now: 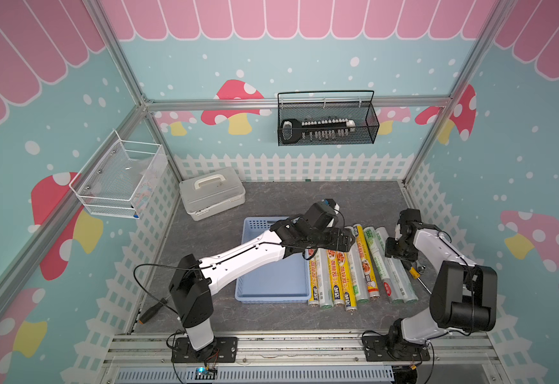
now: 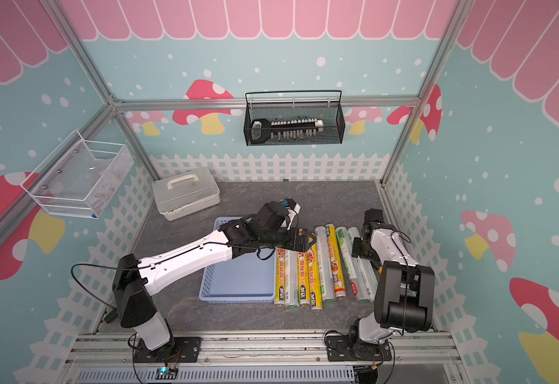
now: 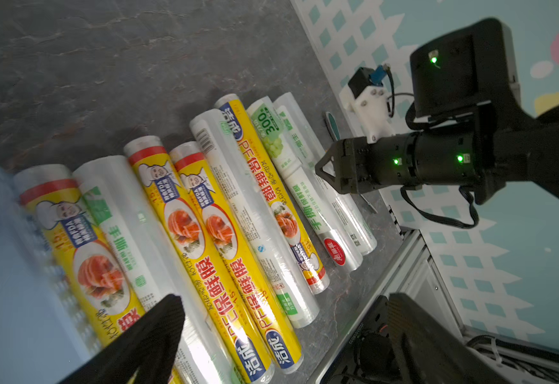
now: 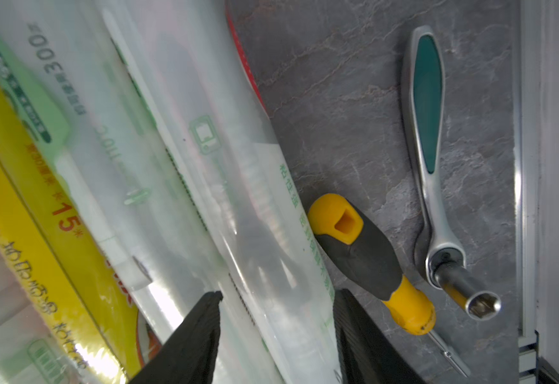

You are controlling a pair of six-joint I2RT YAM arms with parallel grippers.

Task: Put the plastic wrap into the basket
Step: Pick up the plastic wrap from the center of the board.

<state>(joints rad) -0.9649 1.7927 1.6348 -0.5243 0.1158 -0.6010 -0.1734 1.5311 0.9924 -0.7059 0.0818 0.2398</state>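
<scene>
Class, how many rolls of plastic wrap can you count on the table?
8 rolls, side by side, from the blue basket outward: yellow, silvery, yellow, yellow, silvery, yellow, silvery, silvery. None seems hidden.

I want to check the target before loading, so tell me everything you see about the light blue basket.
The basket is a shallow, light blue rectangular plastic tray with slotted walls, flat on the grey table. Its visible floor is bare. The left arm reaches across above it, and the nearest plastic wrap roll lies alongside its long edge.
</scene>
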